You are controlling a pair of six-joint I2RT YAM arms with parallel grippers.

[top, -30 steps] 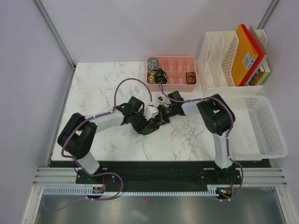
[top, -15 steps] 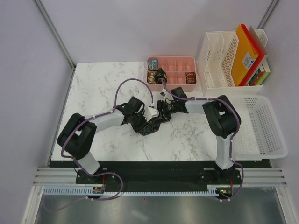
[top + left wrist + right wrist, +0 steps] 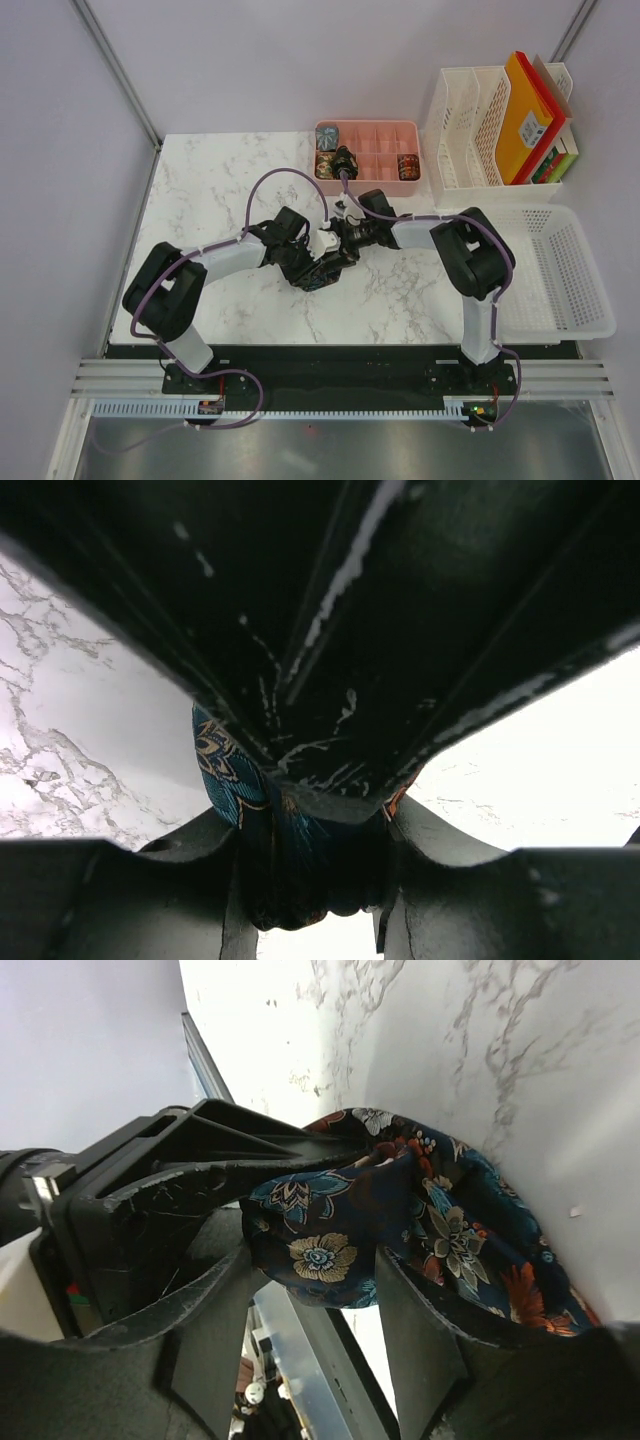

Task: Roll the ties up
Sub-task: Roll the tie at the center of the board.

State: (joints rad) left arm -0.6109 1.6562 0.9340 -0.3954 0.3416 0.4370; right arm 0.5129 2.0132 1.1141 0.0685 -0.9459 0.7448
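Tie [image 3: 420,1210], glossy floral fabric coil on marble table [image 3: 520,1080]: L claw [image 3: 312,875] pinching it, R claw [image 3: 315,1260] released astride.

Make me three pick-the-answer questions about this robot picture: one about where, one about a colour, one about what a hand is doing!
1. Where is the flowery tie? A in the white basket; B on the marble table; C on the floor.
2. What colour is the tray? A pink; B green; C black.
3. The left hand is: A empty; B out of sight; C pinching the flowery tie.
Answers: B, it lies mid-table; A, its rim is pink; C, fabric sits squeezed between its fingers.
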